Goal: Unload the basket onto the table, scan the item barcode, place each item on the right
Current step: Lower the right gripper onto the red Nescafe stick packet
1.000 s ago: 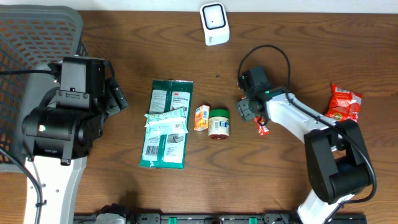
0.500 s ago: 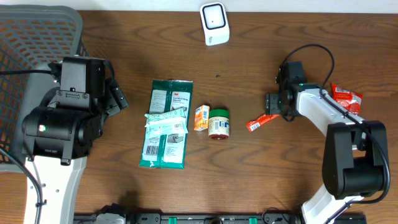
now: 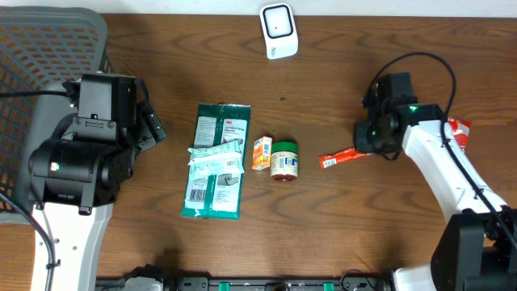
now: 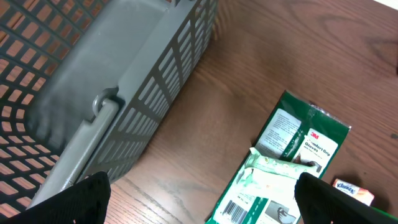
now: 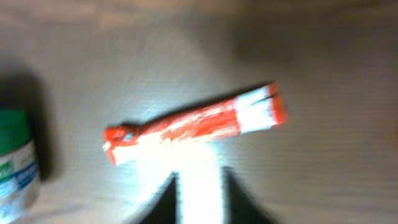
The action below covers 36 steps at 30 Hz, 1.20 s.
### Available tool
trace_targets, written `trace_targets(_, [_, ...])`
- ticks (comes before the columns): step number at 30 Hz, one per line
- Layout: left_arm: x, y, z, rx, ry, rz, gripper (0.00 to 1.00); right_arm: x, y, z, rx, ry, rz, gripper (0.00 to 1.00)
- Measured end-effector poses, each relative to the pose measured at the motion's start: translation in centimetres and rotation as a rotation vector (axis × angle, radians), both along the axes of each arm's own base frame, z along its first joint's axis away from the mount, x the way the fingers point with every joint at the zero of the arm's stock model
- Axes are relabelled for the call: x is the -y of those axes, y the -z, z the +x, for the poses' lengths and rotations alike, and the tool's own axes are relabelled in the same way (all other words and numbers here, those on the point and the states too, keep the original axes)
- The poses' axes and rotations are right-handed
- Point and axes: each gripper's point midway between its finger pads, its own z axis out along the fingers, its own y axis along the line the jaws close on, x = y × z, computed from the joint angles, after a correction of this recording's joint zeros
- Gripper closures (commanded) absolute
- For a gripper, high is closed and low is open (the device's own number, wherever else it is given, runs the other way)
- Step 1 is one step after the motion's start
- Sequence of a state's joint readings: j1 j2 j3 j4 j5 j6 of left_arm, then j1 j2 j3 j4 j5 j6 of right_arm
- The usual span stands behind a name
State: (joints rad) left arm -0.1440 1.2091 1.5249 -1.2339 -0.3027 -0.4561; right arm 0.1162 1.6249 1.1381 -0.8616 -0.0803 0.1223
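Observation:
A thin red stick packet (image 3: 339, 158) (image 5: 193, 127) lies flat on the wooden table, right of centre. My right gripper (image 3: 366, 145) (image 5: 202, 180) hangs over its right end, shut. In the right wrist view the two dark fingertips stand close together just short of the packet. Bright glare fills the narrow gap between them, and nothing shows there. The white barcode scanner (image 3: 279, 31) stands at the table's far edge. My left gripper (image 4: 202, 202) is open and holds nothing, above bare wood between the basket and a green package.
A grey mesh basket (image 3: 48, 48) (image 4: 93, 74) fills the far left. A green 3M package (image 3: 218, 162) (image 4: 292, 155), a small orange box (image 3: 261, 152) and a green-lidded jar (image 3: 283, 160) (image 5: 15, 162) lie mid-table. A red snack bag (image 3: 455, 129) sits behind the right arm.
The right arm has swung to the right, away from the jar, and its gripper has gone from open to shut. The red packet now lies stretched out on the table. The left arm has not moved.

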Motion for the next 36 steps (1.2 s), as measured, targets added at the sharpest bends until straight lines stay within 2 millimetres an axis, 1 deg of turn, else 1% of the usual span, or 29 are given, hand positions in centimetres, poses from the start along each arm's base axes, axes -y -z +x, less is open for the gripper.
trace_targets(3, [0.0,0.0,0.0,0.0,0.0,0.0,0.05,-1.4,1.2,-1.5,-0.048,-0.035,0.037,0.99])
trace_targets(9, [0.0,0.0,0.0,0.0,0.0,0.0,0.05,-4.7,4.9,-4.9,-0.102,-0.142,0.071,0.99])
trace_targets(12, [0.0,0.0,0.0,0.0,0.0,0.0,0.05,-6.2,6.2,-5.4,-0.075,-0.192,0.081,0.99])
trace_targets(14, [0.0,0.0,0.0,0.0,0.0,0.0,0.05,-7.2,6.9,-5.4,-0.04,-0.224,0.093,0.96])
trace_targets(16, [0.0,0.0,0.0,0.0,0.001,0.0,0.05,-8.2,7.4,-5.0,0.009,-0.249,0.106,0.96])
trace_targets(18, [0.0,0.0,0.0,0.0,0.0,0.0,0.05,-8.6,7.6,-4.7,0.034,-0.259,0.112,0.96])
trace_targets(19, [0.0,0.0,0.0,0.0,0.0,0.0,0.05,-8.7,7.7,-4.2,0.066,-0.26,0.116,0.95])
trace_targets(21, [0.0,0.0,0.0,0.0,0.0,0.0,0.05,-8.5,7.7,-3.4,0.105,-0.252,0.102,0.95])
trace_targets(27, [0.0,0.0,0.0,0.0,0.0,0.0,0.05,-7.6,7.1,-0.8,0.22,-0.222,0.028,0.87])
trace_targets(32, [0.0,0.0,0.0,0.0,0.0,0.0,0.05,-7.6,6.1,1.2,0.314,-0.203,0.012,0.87])
trace_targets(35, [0.0,0.0,0.0,0.0,0.0,0.0,0.05,-7.7,5.6,2.0,0.352,-0.197,0.014,0.81])
trace_targets(36, [0.0,0.0,0.0,0.0,0.0,0.0,0.05,-7.7,5.5,2.1,0.356,-0.192,0.015,0.77])
